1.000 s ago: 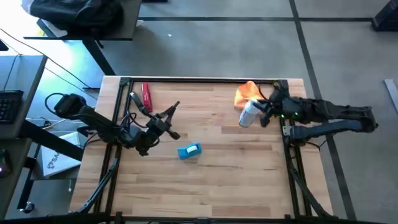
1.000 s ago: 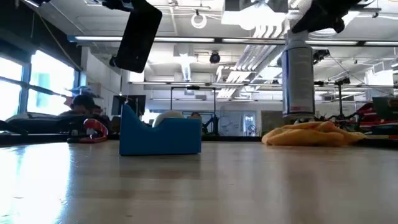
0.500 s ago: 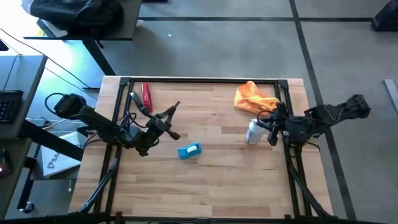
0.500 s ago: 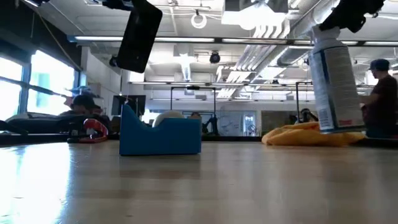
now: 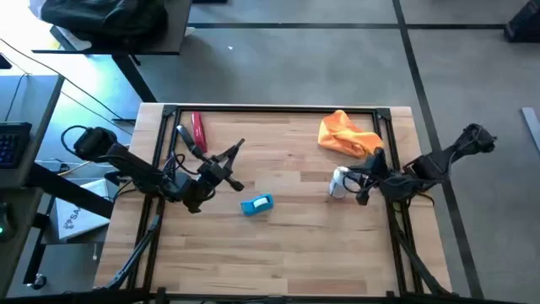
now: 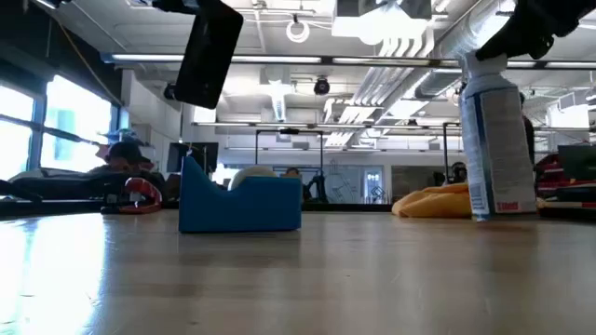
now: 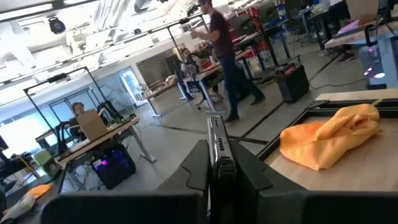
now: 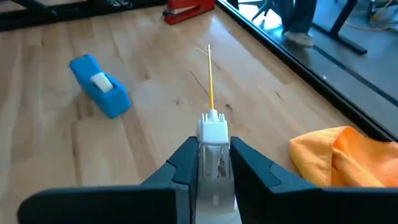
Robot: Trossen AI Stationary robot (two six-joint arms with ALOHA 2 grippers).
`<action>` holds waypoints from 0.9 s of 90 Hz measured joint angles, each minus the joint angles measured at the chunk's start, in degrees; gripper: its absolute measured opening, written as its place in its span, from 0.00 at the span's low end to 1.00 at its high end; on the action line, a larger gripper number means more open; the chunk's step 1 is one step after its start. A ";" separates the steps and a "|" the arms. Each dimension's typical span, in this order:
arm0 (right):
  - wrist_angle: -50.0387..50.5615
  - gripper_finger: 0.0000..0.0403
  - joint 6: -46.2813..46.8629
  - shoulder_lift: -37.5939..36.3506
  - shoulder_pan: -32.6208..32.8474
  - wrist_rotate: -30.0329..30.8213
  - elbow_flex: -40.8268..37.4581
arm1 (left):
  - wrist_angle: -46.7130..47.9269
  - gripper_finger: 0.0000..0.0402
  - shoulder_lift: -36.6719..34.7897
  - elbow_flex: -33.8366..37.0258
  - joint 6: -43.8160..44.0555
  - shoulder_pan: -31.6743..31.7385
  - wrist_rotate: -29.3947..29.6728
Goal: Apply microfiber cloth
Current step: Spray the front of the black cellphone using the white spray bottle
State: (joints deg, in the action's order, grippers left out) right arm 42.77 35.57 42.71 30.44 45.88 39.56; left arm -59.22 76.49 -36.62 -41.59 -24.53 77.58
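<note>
Right pincer [image 5: 353,183] moved spray can [image 5: 339,181] off microfiber cloth [image 5: 346,135], clamped; left pincer [image 5: 221,162] grips phone [image 6: 209,51].

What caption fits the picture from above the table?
Right gripper sets a spray can upright near the orange microfiber cloth; left gripper holds a black phone aloft.

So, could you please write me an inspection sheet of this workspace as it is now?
Surface: wooden table inside a black frame.
Job's things: microfiber cloth, bunched at the far right corner, untouched.
Clutter: blue tape dispenser near the middle; red stapler at the far left.
Grippers: left gripper holds a black phone in the air; right gripper grips a spray can standing on the table.
Cables: some along the left arm.
Surroundings: people and desks behind the table.
</note>
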 joint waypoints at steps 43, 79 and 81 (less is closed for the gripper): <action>-1.05 0.24 -0.94 -0.01 0.09 -2.00 0.82 | 0.00 0.03 0.00 0.00 0.50 -0.40 0.07; 2.74 0.41 -1.73 -0.02 -0.05 -2.00 9.44 | 0.00 0.03 -0.01 0.00 1.01 -0.37 -0.24; 2.79 0.42 -2.16 -0.01 -0.07 -2.00 9.82 | 0.00 0.03 0.00 0.00 1.15 -0.36 -0.63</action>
State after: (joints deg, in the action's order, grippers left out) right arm 45.56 33.41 42.70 30.37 43.88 49.38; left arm -59.22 76.49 -36.62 -40.44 -24.89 76.95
